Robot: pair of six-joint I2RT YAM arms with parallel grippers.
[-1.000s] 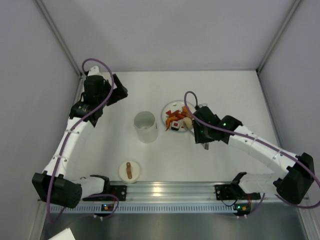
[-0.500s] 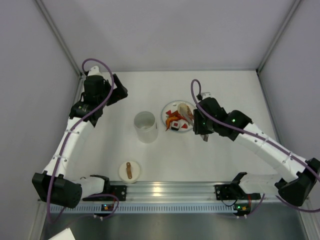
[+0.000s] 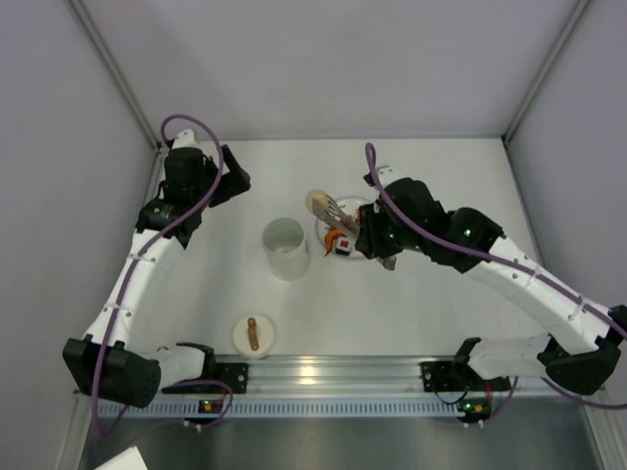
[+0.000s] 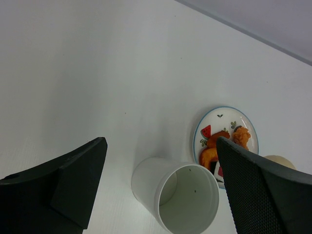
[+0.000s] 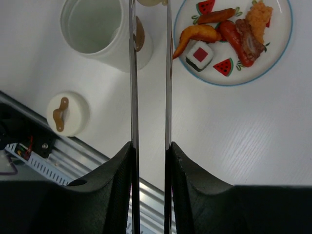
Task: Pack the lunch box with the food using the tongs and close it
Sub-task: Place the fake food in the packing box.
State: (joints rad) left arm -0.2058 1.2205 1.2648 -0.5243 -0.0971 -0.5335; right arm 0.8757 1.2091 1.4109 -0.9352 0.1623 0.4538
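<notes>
- Right hand point(image 5: 149, 156) clamps tongs point(image 5: 132, 73); tips pinch beige ball point(image 3: 318, 203), 1 o'clock of lunch box point(image 3: 285, 247).
- Left hand point(image 3: 233, 178) wide, empty, 11 o'clock of box.
- Lid point(image 3: 254, 334) on table point(image 3: 441, 176), 7 o'clock.

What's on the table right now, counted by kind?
cup: 1
lid: 1
plate: 1
tongs: 1
food: 6 (5 on the plate, though the red strip may be two overlapping pieces, plus 1 beige ball in the tongs)
total: 10
</notes>
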